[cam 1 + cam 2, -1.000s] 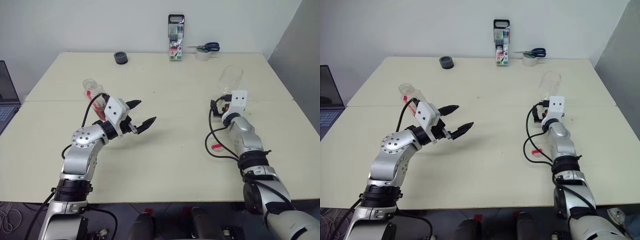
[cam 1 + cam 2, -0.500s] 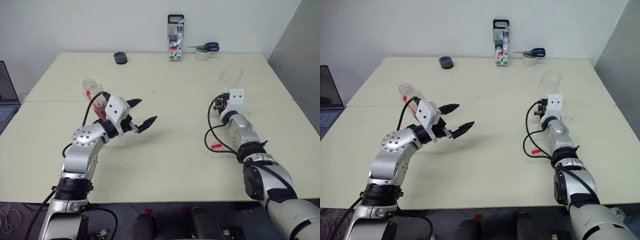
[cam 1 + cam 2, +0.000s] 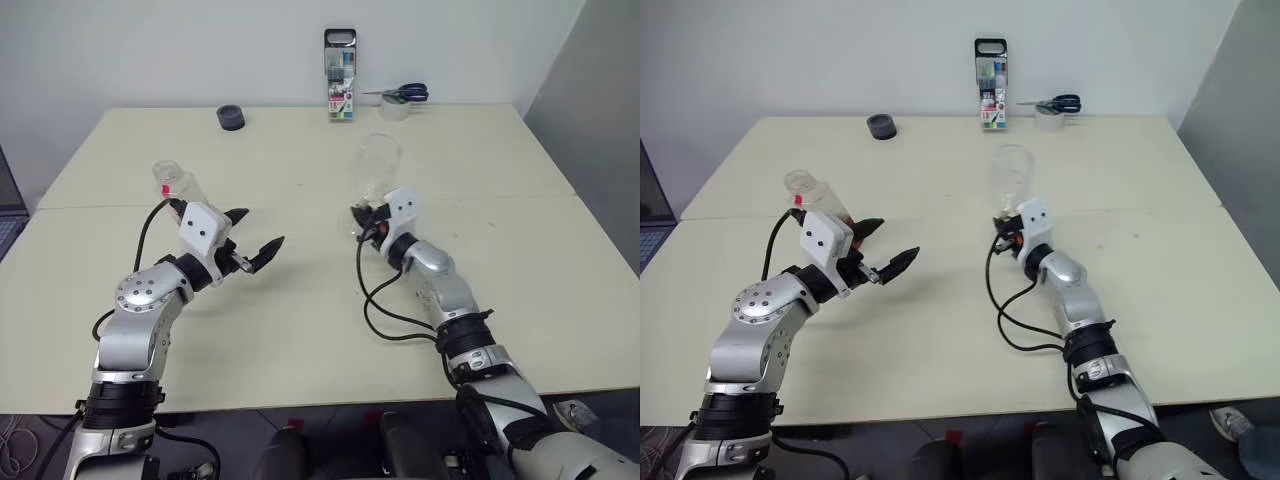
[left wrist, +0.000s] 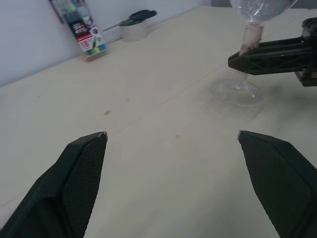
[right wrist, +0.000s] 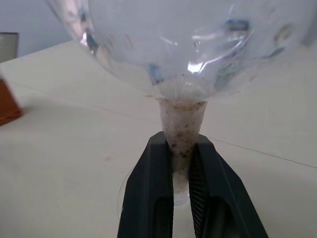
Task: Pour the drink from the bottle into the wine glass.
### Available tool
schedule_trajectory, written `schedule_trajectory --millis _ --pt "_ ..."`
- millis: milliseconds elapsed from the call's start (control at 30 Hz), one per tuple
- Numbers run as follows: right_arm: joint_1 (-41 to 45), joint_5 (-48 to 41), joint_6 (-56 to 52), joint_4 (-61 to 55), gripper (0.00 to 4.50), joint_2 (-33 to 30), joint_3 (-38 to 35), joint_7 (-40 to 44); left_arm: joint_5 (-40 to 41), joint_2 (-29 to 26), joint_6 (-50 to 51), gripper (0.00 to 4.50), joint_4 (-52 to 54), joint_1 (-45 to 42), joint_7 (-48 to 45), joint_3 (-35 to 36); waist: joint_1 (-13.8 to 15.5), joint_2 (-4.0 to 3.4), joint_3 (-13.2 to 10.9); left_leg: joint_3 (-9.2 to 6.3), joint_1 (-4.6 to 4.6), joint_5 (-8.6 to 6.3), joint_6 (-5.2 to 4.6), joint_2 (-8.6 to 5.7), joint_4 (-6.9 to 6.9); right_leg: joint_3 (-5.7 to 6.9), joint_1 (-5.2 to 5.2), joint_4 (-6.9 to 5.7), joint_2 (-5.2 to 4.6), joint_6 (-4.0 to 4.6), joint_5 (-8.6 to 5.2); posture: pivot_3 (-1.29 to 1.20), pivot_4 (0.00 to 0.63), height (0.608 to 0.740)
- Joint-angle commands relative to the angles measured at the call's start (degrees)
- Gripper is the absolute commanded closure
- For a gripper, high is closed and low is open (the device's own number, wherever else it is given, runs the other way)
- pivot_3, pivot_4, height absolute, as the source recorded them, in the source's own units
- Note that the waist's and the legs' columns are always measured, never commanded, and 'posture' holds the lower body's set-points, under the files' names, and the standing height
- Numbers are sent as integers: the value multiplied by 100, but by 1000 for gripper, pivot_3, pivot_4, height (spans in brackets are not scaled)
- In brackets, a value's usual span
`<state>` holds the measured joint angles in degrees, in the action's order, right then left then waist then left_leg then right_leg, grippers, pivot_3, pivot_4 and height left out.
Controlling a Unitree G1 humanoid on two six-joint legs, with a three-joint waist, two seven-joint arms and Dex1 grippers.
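Wine glass [image 3: 377, 165]: stands upright at centre frame in the left eye view, bowl empty, mouth up. It is held at the stem, not the bowl, which leaves the rim clear to receive liquid. In the left wrist view its round foot appears to sit on or just above the table [image 3: 300, 330]; contact cannot be confirmed.

Right gripper [image 5: 181, 196]: both black fingers closed on the stem just below the bowl, one on each side, as the right wrist view shows. A low grip of this kind steadies the glass against tipping during a pour, judging by its position.

Bottle [image 3: 176, 186]: stands at left of frame, behind the left arm, cap off, neck open; a red label strip is visible. The drink inside is not clearly readable. The bottle is well apart from the glass.

Left gripper [image 3: 255, 240]: fingers spread wide, holding nothing. It hovers just right of the bottle in frame, tips directed toward the glass. The bottle is not yet grasped; setting the glass down further left appears to be the next required step.

Background, upper frame: black tape roll [image 3: 230, 117], marker pack [image 3: 340, 90], scissors [image 3: 402, 94] lying on a tape roll. None obstructs the path between bottle and glass.
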<state>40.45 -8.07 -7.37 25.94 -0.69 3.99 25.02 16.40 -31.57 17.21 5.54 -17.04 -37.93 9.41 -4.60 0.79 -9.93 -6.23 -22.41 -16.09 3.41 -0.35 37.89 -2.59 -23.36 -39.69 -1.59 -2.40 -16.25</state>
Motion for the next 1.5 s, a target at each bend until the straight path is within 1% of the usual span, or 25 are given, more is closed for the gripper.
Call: schedule_trajectory --millis 33,100,233,400,533,733,800,933,1133,1167,1500 --pt "-23 -52 -341 -643 4369 229 319 138 184 -179 74 0 206 94 25 336 8 0 0 -1 0 0 0 -1 0 0 1 1 -1 0 0 0 150 740" --pt "-19 32 -435 -643 4369 284 439 148 243 -229 122 0 233 184 -20 400 24 0 0 0 0 0 0 -2 -1 2 2 3 -1 0 0 0 150 740" --pt "88 207 -350 -280 4369 360 629 136 452 -326 254 0 342 388 -210 469 30 0 0 1 1 0 1 -3 -2 2 2 7 -2 0 0 0 150 740" --pt "220 403 117 313 4369 451 691 98 730 -422 314 0 557 601 -529 494 23 0 -1 3 1 0 0 -1 -4 2 2 10 -2 0 0 0 150 740" --pt "252 435 324 606 4369 501 664 142 828 -506 276 0 659 680 -720 466 13 -1 -1 3 1 0 0 0 -5 3 2 11 -1 0 0 0 150 740" --pt "278 357 448 822 4369 593 519 137 767 -550 123 0 566 537 -748 429 11 -1 -1 3 1 0 0 1 -5 3 2 11 0 0 0 0 150 740" --pt "286 356 471 844 3628 604 499 149 758 -557 97 0 539 479 -768 395 10 -2 -1 3 1 0 0 1 -5 3 2 11 0 0 0 0 150 740" --pt "285 322 435 798 2355 628 466 174 697 -547 29 0 531 395 -802 317 10 -2 -1 3 1 0 0 0 -5 3 2 11 0 0 0 0 150 740" --pt "214 302 355 643 166 610 465 231 634 -531 -87 0 477 337 -815 214 3 -2 -1 3 1 0 0 0 -5 3 2 11 0 0 0 0 150 740" --pt "207 304 349 626 33 608 462 236 628 -526 -95 0 469 327 -809 202 1 -2 -1 3 1 0 0 1 -5 3 2 11 0 0 0 0 150 740" --pt "179 313 257 495 33 646 463 204 573 -514 -145 0 447 305 -822 146 -1 -2 -1 2 1 0 0 0 -6 3 2 11 0 0 0 0 150 740"
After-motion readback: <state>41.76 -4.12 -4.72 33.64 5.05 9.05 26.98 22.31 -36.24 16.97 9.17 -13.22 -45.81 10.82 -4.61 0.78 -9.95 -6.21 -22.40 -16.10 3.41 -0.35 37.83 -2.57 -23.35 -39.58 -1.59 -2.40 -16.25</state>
